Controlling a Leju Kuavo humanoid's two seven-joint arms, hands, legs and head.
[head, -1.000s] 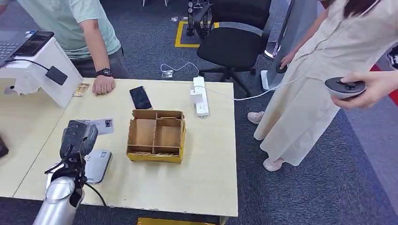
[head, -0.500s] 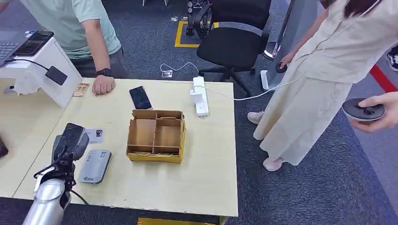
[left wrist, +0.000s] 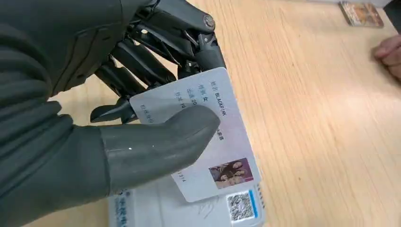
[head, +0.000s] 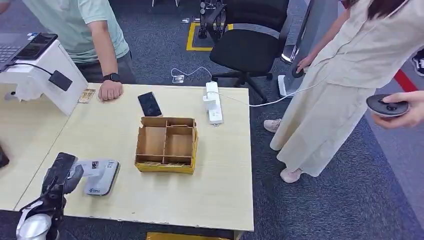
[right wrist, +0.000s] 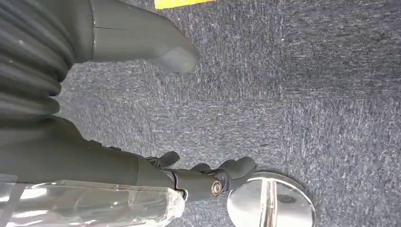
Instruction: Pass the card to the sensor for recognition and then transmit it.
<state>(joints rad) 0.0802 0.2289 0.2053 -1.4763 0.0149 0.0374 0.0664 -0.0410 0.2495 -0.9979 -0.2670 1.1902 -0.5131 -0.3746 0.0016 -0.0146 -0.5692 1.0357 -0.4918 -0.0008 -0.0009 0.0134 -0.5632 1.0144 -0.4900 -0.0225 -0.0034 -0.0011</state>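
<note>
Table (head: 210, 190): left hand (left wrist: 142, 90) pinches card (left wrist: 213, 142) over sensor (head: 102, 179)

In the left wrist view the thumb (left wrist: 156, 142) covers the middle of the card (left wrist: 208, 142), and the card's print is only partly readable. The card hides a small part of the sensor (left wrist: 189, 213), which the picture's edge cuts off as well. In the head view the card hides the sensor's far left corner, and the card's face there is too small to make out. Both people are cut off at the top edge.
</note>
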